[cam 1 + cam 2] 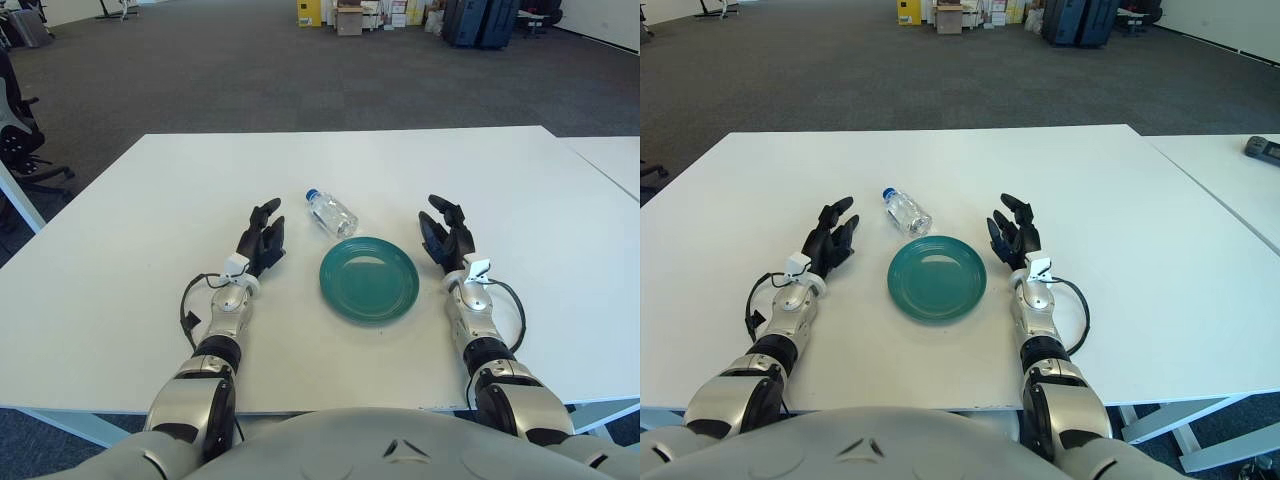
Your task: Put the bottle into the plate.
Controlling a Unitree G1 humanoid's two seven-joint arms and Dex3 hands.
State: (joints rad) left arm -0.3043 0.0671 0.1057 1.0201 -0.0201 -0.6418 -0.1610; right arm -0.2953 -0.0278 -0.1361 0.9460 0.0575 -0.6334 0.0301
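Observation:
A small clear plastic bottle [331, 213] with a blue cap lies on its side on the white table, just beyond the far left rim of a round teal plate [369, 280]. The plate is empty. My left hand [262, 237] rests on the table to the left of the plate and a little left of the bottle, fingers spread and holding nothing. My right hand [445, 236] rests on the table to the right of the plate, fingers spread and empty. Neither hand touches the bottle or the plate.
The white table [150, 220] reaches well beyond both hands. A second table [1240, 170] stands at the right with a dark object [1262, 147] on it. Office chairs [20, 130] stand on the floor at the far left.

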